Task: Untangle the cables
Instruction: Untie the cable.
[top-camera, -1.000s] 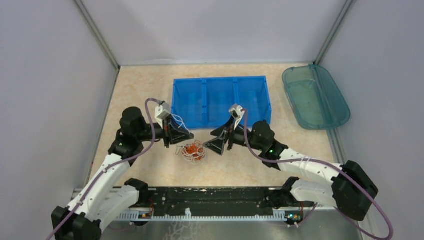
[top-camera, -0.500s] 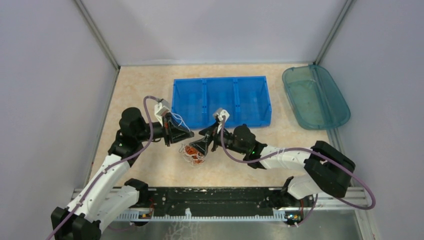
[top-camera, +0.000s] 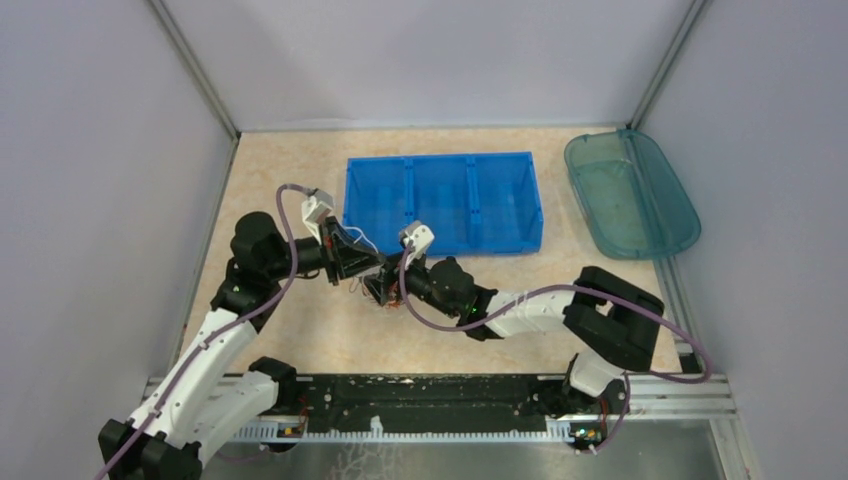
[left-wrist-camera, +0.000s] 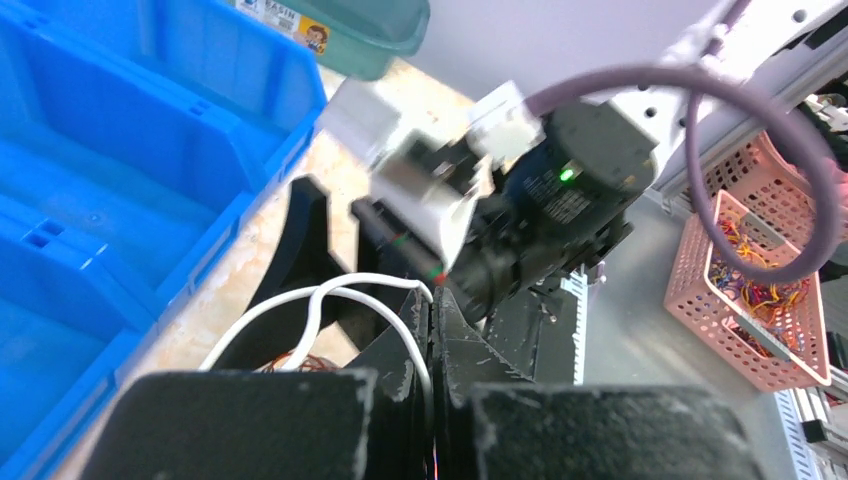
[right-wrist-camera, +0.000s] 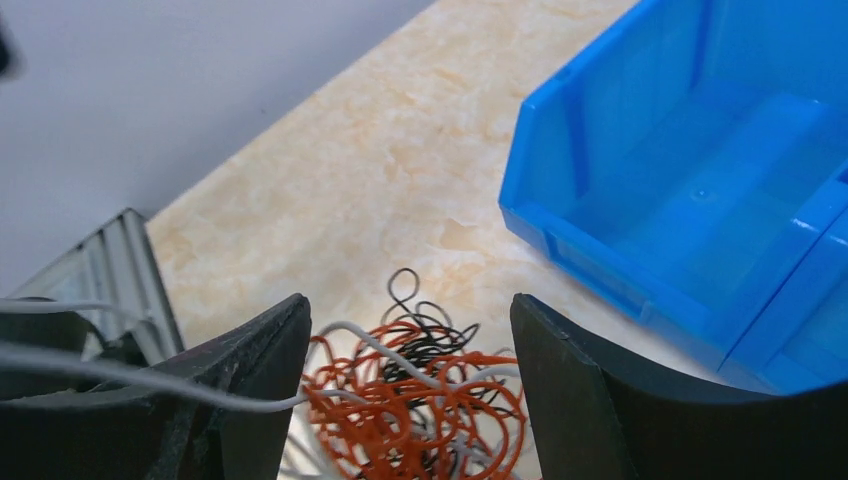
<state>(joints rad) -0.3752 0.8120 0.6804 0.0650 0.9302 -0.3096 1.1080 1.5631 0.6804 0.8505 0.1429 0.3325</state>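
Note:
The cables (right-wrist-camera: 420, 405) are a small knot of red-orange, black and white wires hanging above the beige tabletop. My right gripper (right-wrist-camera: 410, 335) is open, its two fingers standing either side of the knot. In the top view the right gripper (top-camera: 386, 290) covers most of the cables (top-camera: 394, 299). My left gripper (left-wrist-camera: 434, 300) is shut on a white cable (left-wrist-camera: 318, 297), which loops out from its fingertips. That white cable (right-wrist-camera: 110, 375) runs from the knot past the right gripper's left finger. The left gripper (top-camera: 368, 267) sits just left of the right one, nearly touching it.
A blue three-compartment bin (top-camera: 443, 200) stands just behind the grippers. A teal tray (top-camera: 628, 192) lies at the back right. A pink basket of wires (left-wrist-camera: 762, 300) shows off the table in the left wrist view. The black rail (top-camera: 420, 390) runs along the near edge.
The right arm has swung left and lowered its open gripper over the knot, its jaws narrowing slightly. The left gripper, still shut on the white cable, shifted slightly back and left.

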